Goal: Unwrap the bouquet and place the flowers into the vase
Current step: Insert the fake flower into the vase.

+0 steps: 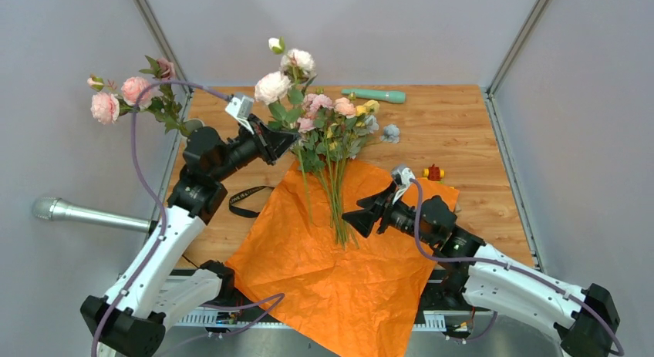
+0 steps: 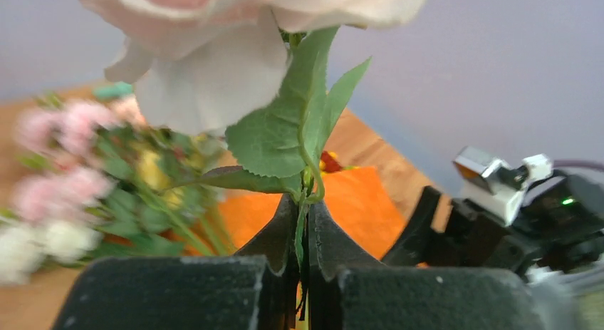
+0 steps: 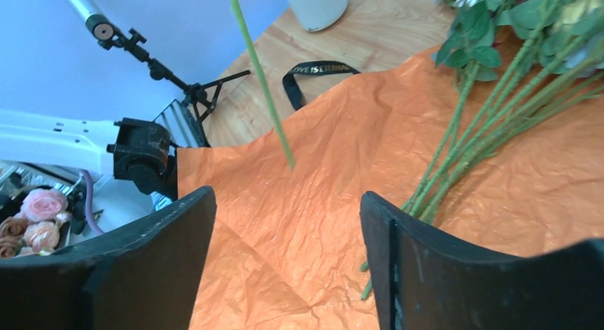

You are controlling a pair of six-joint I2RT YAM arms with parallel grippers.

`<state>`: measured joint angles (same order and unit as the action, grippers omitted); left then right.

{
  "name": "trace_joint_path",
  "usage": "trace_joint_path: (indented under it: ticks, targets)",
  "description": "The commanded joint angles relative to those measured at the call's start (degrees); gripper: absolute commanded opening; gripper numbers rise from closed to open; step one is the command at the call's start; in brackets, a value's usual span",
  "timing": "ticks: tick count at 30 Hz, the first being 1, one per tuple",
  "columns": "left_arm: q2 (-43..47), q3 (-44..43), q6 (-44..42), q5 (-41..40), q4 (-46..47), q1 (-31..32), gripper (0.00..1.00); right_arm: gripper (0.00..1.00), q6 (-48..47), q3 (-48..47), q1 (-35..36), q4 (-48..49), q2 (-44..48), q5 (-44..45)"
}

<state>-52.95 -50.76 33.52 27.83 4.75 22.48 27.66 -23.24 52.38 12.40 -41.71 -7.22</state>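
Grey walls (image 1: 347, 25) enclose a wooden counter (image 1: 463, 133) bearing crinkled orange paper (image 1: 339, 287). Left pincer (image 2: 303, 210) pinches a rose's green stem (image 3: 260, 73); right pincer (image 3: 288, 205) gapes.

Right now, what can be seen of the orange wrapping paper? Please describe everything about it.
The orange paper is a large thin sheet, crinkled all over, unfolded and spread flat on the wooden table. Its near part reaches past the table's front edge, between the arm bases. The green stems of the flowers lie on its far half, and the black strap lies beside its left edge. The open right gripper hangs over it; they do not touch.
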Motion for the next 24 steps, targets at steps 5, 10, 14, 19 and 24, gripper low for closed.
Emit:
trace_joint_path:
  ticks: [5, 10, 14, 19, 24]
  targets:
    - [-0.94, -23.19, -42.93, -17.31, -25.77, -1.27, 0.00, 0.85, -2.04, 1.51, 0.14, -5.89, 9.93, 10.63]
    - [-1.93, -29.12, -47.81, -25.58, -24.22, -5.32, 0.00, 0.88, -2.06, 4.06, 0.07, -8.97, 16.37, 13.93]
    - [-2.34, -30.21, -48.41, -31.11, -19.47, -10.39, 0.00, 0.90, -2.08, 5.31, 0.01, -12.07, 21.64, 16.21]
    - [-3.56, -31.74, -47.58, -36.00, -15.12, -14.03, 0.00, 0.92, -1.91, 6.40, 0.03, -15.92, 27.37, 17.83]
    - [-4.37, -32.34, -46.73, -37.82, -9.38, -16.12, 0.00, 0.93, -1.46, 7.15, -0.03, -17.67, 30.60, 18.33]
